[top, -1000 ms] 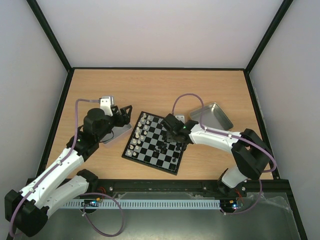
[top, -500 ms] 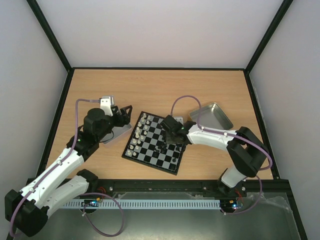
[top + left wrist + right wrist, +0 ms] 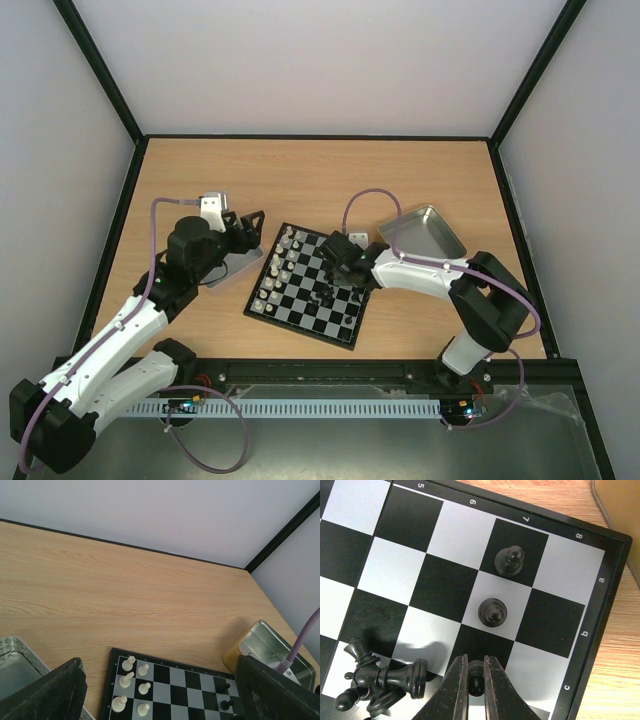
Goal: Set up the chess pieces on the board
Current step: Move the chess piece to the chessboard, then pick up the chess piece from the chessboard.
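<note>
The board (image 3: pixel 298 306) lies mid-table, turned at an angle. Several white chess pieces (image 3: pixel 278 268) stand in two files along its left side, also seen as white pieces (image 3: pixel 131 680) in the left wrist view. My right gripper (image 3: pixel 475 677) is shut on a small black piece (image 3: pixel 476 671) over a dark square near the board's right edge. Two black pawns (image 3: pixel 510 560) (image 3: pixel 492 612) stand just beyond it, and several black pieces (image 3: pixel 380 677) lie toppled in a heap to its left. My left gripper (image 3: pixel 248 228) hangs open over the left tray, holding nothing.
A metal tray (image 3: pixel 228 268) sits under the left gripper, beside the board's left edge. Another metal tray (image 3: pixel 425 230) lies to the right of the board, behind the right arm. A black frame borders the wooden table.
My right gripper has closed onto the small black piece, and its arm has shifted slightly left. The left arm has not moved.
</note>
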Controlling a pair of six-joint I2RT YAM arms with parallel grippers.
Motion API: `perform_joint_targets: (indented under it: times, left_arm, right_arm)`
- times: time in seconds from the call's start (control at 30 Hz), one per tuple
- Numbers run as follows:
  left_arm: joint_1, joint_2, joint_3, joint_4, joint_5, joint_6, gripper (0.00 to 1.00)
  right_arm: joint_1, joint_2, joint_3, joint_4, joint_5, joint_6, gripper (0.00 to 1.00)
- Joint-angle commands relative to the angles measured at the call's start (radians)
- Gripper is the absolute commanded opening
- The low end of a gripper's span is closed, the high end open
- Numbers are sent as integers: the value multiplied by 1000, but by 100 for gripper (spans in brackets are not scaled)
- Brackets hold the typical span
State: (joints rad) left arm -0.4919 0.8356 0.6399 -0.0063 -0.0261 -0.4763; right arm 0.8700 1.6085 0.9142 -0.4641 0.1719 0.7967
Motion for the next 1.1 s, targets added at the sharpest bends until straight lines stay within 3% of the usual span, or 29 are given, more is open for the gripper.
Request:
perform_joint_targets:
  times: [0.0, 0.23, 0.33, 0.47, 0.87, 1.07]
  left_arm:
    - [9, -3, -11, 19, 3, 1, 82]
    - [9, -3, -11, 20, 6, 1, 82]
    - [8, -4, -10, 17, 8, 2, 82]
    - [8, -9, -11, 17, 7, -2, 83]
    - [9, -13, -12, 17, 5, -11, 83]
    - [9, -14, -15, 17, 8, -13, 83]
  right_arm:
    - [-2, 19, 7, 10, 50, 18, 7]
    - [-2, 12, 9, 15, 52, 18, 10]
    - [-2, -3, 19, 2, 51, 19, 19]
    - [-2, -52, 33, -19, 49, 17, 24]
    - [-2, -32, 80, 21, -157, -107, 22]
    - [-2, 8, 74, 11, -148, -97, 22]
